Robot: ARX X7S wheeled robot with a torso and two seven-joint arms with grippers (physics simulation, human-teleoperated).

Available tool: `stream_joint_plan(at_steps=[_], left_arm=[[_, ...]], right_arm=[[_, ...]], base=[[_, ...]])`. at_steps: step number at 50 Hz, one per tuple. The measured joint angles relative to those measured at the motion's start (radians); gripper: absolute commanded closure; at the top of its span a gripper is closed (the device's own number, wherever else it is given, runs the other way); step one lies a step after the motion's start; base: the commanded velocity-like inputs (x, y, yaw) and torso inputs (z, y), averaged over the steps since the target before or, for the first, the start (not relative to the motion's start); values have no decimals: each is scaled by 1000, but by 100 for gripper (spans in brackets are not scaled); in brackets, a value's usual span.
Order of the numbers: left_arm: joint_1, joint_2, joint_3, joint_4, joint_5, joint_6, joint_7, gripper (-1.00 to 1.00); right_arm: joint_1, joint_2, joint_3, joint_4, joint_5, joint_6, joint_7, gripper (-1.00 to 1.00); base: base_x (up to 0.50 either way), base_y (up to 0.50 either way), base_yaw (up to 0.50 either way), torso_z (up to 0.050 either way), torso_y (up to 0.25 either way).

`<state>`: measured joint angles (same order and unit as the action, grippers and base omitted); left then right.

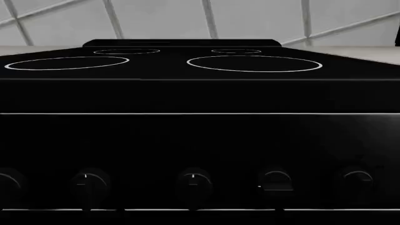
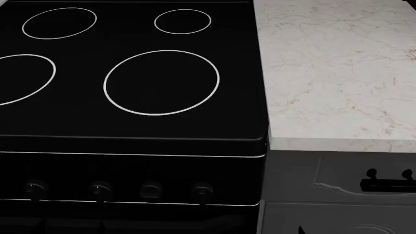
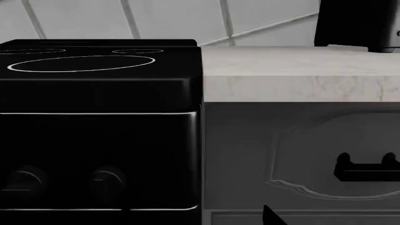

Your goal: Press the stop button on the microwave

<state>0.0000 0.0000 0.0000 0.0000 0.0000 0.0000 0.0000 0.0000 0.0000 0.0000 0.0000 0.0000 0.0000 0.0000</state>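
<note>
No microwave with a stop button shows clearly in any view. A black box-like object (image 3: 357,22) stands on the counter at the back right in the right wrist view, and only its lower corner shows. A dark pointed tip (image 3: 272,217), probably one finger of my right gripper, pokes into the edge of the right wrist view in front of the cabinet; its opening is hidden. The same tip shows in the head view (image 2: 301,229). My left gripper just shows as two dark fingertips, set apart, at the bottom edge of its wrist view, which faces the stove front.
A black stove (image 2: 130,141) with four ring burners fills the left, with a row of knobs (image 2: 151,189) on its front. A white marble counter (image 2: 338,73) lies to its right. Below it is a grey drawer with a black handle (image 2: 388,183).
</note>
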Motion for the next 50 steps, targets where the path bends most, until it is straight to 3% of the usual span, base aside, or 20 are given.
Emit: stream_joint_plan(at_steps=[18, 24, 31, 39, 50], left_arm=[[9, -41, 40, -10, -35, 12, -45, -100], [8, -63, 29, -91, -38, 35, -76, -100], [-13, -101, -17, -317, -52, 120, -114, -100], [-112, -147, -97, -813, -84, 320, -105, -100], [-122, -174, -302, -1145, -67, 323, -53, -100]], right_arm=[[-1, 32, -54, -33, 10, 19, 62, -100], [11, 45, -72, -121, 14, 79, 84, -100], [42, 60, -89, -250, 13, 167, 107, -100], [90, 75, -105, -383, 5, 263, 130, -100], [179, 93, -128, -572, 6, 433, 141, -100]], base=[[0, 0, 0, 0, 0], [0, 0, 0, 0, 0], [0, 0, 0, 0, 0], [0, 0, 0, 0, 0], [0, 0, 0, 0, 0]])
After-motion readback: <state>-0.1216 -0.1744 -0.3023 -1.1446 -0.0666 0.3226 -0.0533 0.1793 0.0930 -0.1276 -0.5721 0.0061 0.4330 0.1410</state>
